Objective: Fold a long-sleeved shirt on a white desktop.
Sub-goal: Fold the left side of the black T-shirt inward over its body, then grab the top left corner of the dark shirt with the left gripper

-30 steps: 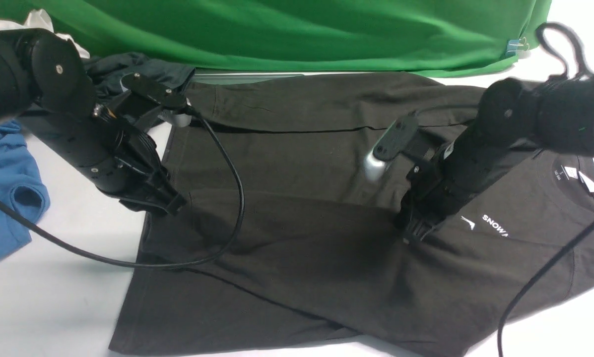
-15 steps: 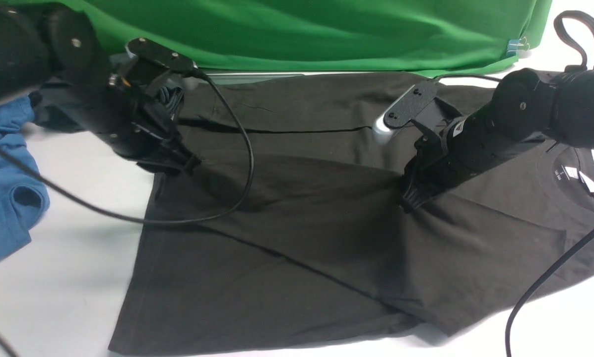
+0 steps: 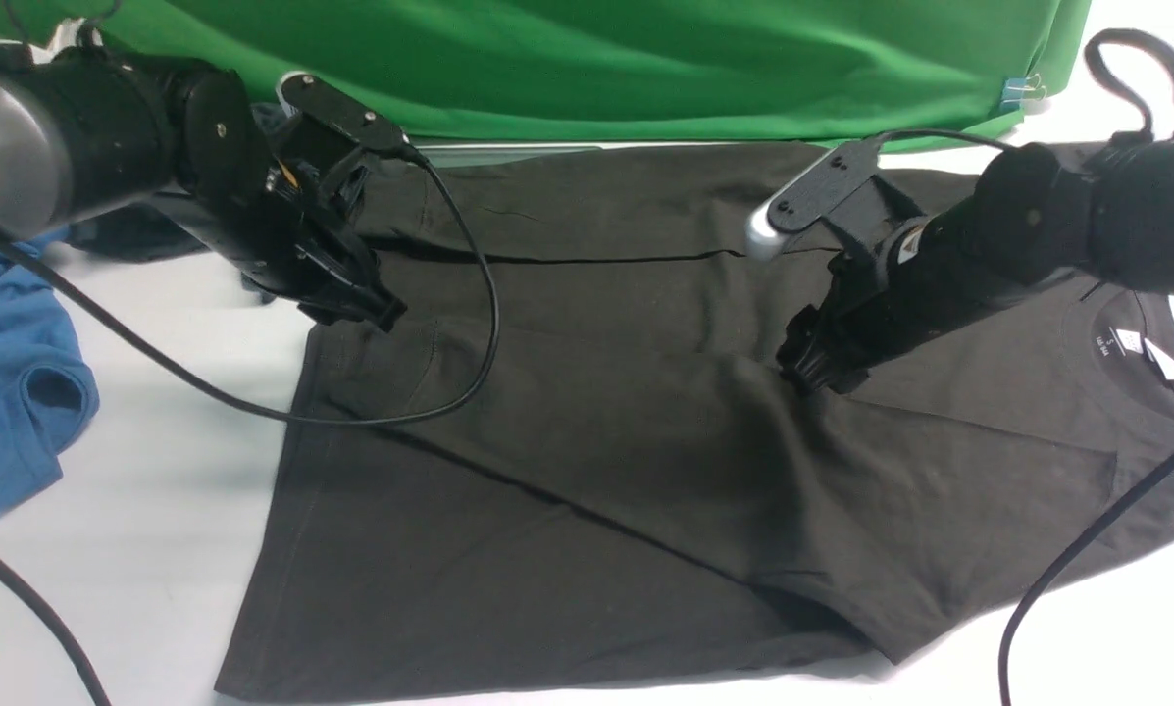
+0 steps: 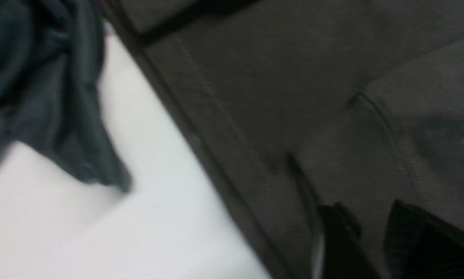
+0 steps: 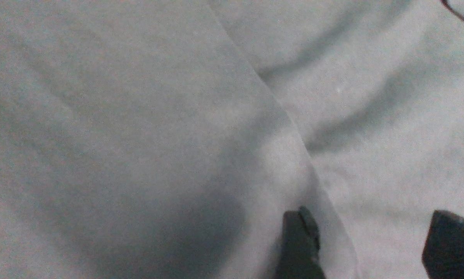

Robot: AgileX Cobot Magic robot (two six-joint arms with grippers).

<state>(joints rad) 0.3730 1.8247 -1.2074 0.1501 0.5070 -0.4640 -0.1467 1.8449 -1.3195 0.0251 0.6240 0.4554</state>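
Black-brown cotton long-sleeved shirt (image 3: 587,441) on white tabletop (image 3: 135,510), left fingers (image 4: 338,240) spread at ten o'clock, right fingers (image 5: 299,244) spread at two o'clock.

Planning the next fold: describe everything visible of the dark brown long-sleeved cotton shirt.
The black-brown long-sleeved shirt lies on the white desktop, matte cotton. Its white neck label sits toward the robot's right, the hem toward its left. A flap is folded over the body along a diagonal crease. The left gripper and right gripper, both open, sit at the flap's edge; a black cable drapes across it.
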